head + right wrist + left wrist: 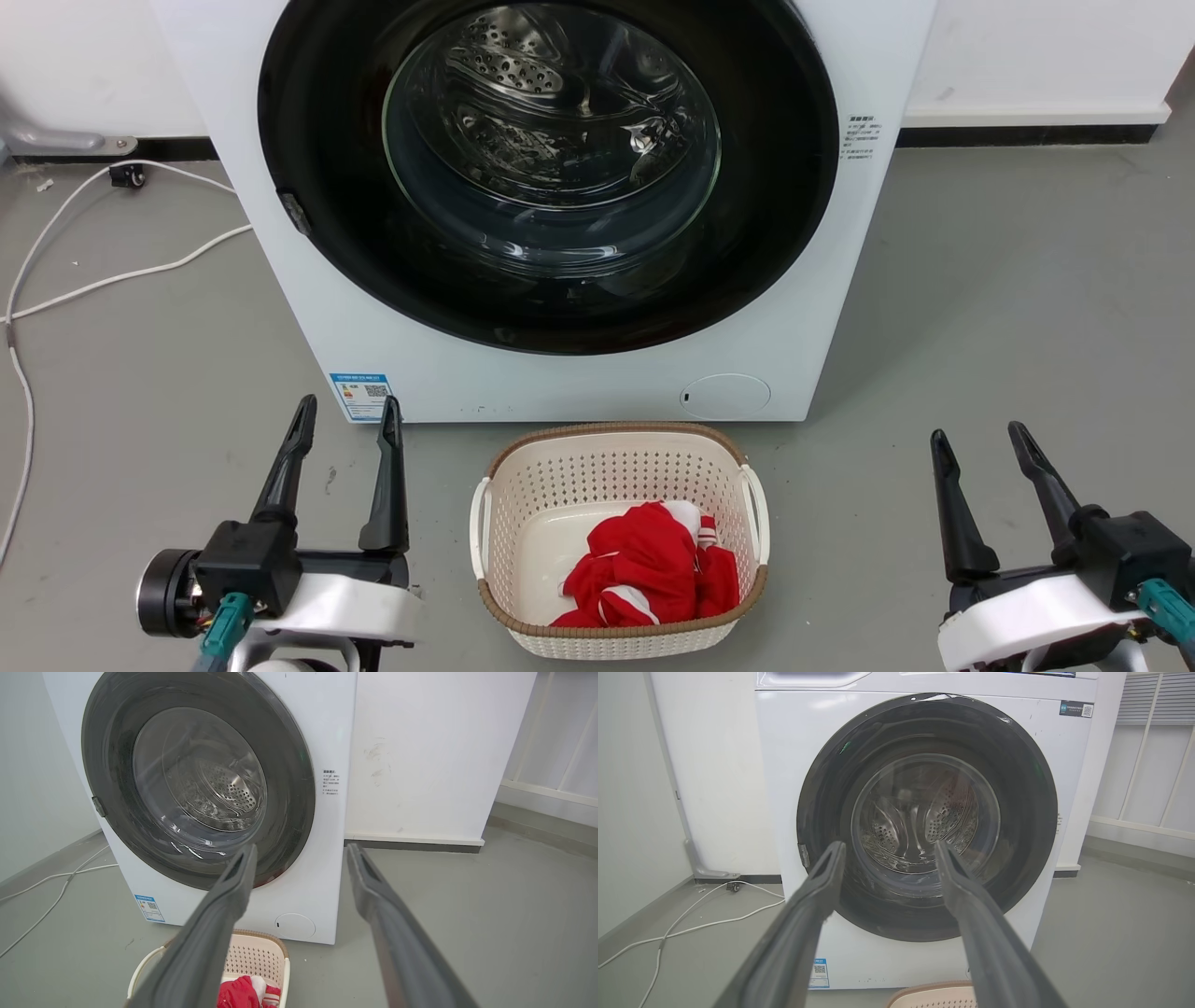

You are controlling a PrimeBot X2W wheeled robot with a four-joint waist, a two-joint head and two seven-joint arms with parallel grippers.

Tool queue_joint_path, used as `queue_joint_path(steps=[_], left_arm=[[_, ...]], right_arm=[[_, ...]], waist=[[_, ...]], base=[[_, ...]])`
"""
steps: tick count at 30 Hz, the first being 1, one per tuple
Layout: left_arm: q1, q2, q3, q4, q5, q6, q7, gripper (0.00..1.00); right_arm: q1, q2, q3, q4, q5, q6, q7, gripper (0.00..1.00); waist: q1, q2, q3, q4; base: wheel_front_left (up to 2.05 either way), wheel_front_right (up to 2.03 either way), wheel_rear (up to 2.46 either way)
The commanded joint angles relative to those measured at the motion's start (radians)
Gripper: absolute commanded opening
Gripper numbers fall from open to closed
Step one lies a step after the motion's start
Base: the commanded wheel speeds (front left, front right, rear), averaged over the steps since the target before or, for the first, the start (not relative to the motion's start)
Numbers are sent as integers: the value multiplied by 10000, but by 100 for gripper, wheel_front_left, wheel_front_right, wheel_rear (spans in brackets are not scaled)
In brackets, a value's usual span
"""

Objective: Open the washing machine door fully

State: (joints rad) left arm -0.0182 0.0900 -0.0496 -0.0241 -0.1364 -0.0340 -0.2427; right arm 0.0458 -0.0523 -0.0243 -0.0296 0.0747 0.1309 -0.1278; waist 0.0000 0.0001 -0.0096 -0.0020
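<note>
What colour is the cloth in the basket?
Cloth: red and white; head view shows best.

I count one white washing machine (560,383) with one washing machine door (775,187), one basket (560,485) holding one red cloth bundle (644,565), and my two grippers, left gripper (349,406) and right gripper (977,434), two fingers (385,476) each

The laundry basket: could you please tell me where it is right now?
In the head view the laundry basket sits on the floor, bottom centre, before the washing machine, between the left claw and right claw.

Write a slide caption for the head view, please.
Washing machine door shut; left gripper and right gripper flank the basket, jaws open.
</note>
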Motion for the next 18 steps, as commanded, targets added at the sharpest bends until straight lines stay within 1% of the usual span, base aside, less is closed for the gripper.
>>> queue_joint_path(steps=[1,9,18], left_arm=[[124,-23,46,-50,268,-23,-102,100],[180,-168,149,20,753,-87,-247,100],[172,-250,272,174,643,-201,-238,100]], right_arm=[[55,32,1,-17,-226,-3,-89,100],[114,37,37,-12,-576,-3,-228,100],[91,37,2,113,-316,-5,-218,100]], waist=[[0,-1,7,2],[0,-1,-4,9],[0,-1,-11,3]], base=[[0,0,0],[0,0,0],[0,0,0]])
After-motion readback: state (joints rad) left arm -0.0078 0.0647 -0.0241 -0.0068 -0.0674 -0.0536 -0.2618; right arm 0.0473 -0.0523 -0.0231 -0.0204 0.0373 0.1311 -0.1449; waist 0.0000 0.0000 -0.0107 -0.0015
